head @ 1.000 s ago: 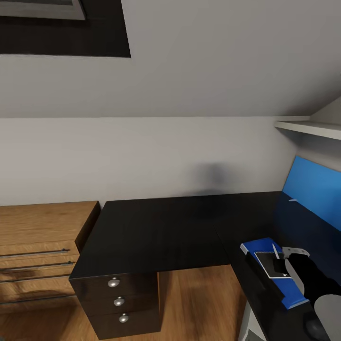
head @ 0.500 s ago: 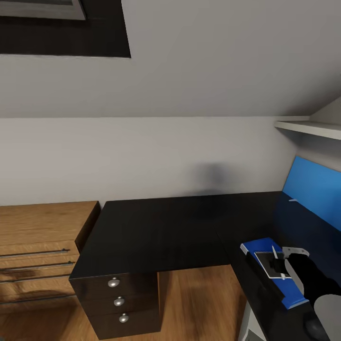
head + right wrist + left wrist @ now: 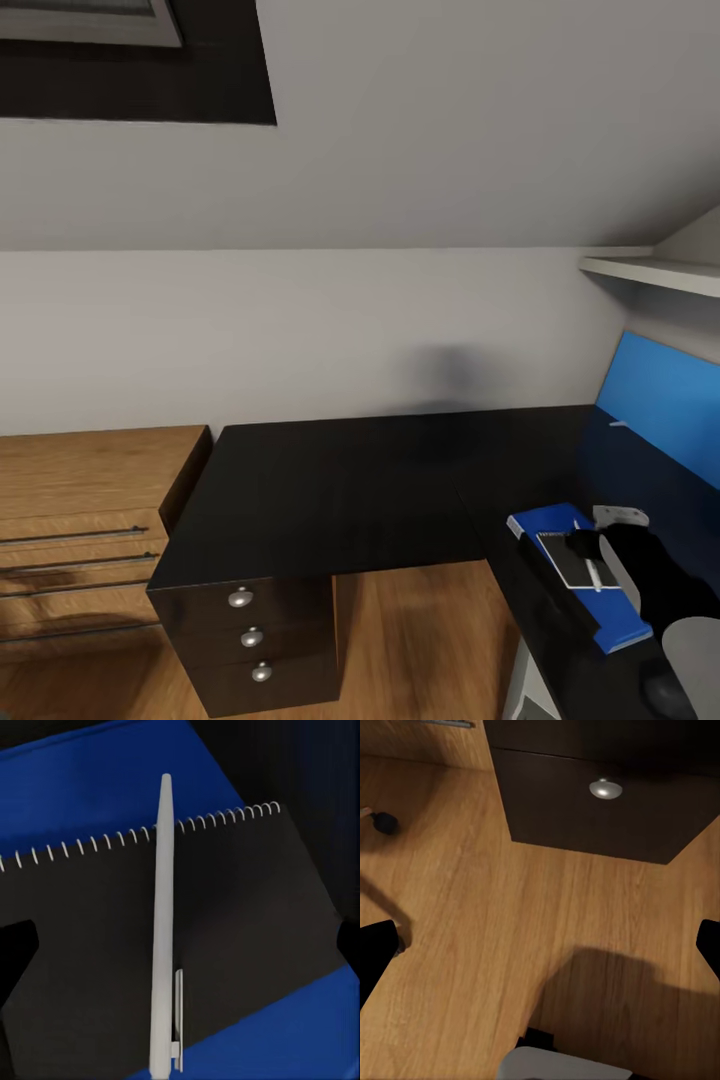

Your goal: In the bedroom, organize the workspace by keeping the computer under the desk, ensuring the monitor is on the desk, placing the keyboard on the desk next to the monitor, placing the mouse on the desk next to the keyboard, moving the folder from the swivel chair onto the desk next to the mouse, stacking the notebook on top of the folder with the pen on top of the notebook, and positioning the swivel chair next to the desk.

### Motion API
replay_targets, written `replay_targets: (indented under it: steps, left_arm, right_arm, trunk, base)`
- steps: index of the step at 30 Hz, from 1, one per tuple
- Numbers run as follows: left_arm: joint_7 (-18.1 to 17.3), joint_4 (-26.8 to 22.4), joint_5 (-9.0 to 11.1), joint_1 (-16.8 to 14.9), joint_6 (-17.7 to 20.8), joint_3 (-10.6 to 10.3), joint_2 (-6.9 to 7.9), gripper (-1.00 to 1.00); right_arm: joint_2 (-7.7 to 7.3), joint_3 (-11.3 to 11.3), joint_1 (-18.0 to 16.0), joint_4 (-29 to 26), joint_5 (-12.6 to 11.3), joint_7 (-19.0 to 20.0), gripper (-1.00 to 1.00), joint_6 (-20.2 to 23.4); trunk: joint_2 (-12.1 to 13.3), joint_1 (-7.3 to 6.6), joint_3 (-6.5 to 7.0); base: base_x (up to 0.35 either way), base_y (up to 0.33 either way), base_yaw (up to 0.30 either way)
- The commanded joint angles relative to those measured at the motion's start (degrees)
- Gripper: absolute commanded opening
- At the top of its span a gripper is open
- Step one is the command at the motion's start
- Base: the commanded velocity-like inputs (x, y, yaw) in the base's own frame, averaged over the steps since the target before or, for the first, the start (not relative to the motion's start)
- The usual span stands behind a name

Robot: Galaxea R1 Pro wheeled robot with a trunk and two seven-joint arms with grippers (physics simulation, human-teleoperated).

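The pen [image 3: 163, 937] lies flat on the notebook [image 3: 247, 915], crossing its spiral edge, and the notebook sits on the blue folder [image 3: 560, 520]. In the head view this stack rests on the desk [image 3: 350, 490], on the wing that runs toward the robot, near that wing's inner edge.

The right gripper [image 3: 600, 555] hovers directly over the stack. In the right wrist view its black fingertips [image 3: 15, 952] stand wide apart either side of the pen, gripping nothing.

The left gripper [image 3: 540, 945] points at the wooden floor [image 3: 472, 907] beside the drawer unit [image 3: 600, 802], spread wide and empty.

Judgement: the folder, notebook and pen stack appears complete. The stretch of desk in view carries a mouse but no monitor or keyboard, so their placement cannot be confirmed, nor can the computer's or the chair's.
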Motion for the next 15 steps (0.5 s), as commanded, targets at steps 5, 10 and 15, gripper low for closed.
replay_targets:
  steps: [5,10,15]
  left_arm:
    - [0.0,0.0,-0.4,0.0,-0.1,0.1,-0.06,1.00]
    - [0.0,0.0,-0.5,0.0,-0.1,0.1,-0.06,1.00]
    - [0.0,0.0,-0.5,0.0,-0.1,0.1,-0.06,1.00]
  right_arm:
    - [0.08,0.0,0.0,-0.6,-0.5,-0.4,1.00,0.3]
    - [2.92,-0.1,0.0,-2.5,-0.7,-0.4,1.00,0.4]
    - [7.28,-0.2,0.1,-4.9,-0.7,-0.6,1.00,0.5]
  trunk:
    - [2.0,-1.10,0.84]
    - [4.0,-2.20,1.74]
    - [6.0,-3.29,2.64]
  base:
    - [0.000,0.000,0.000]
    - [0.000,0.000,0.000]
    - [0.000,0.000,0.000]
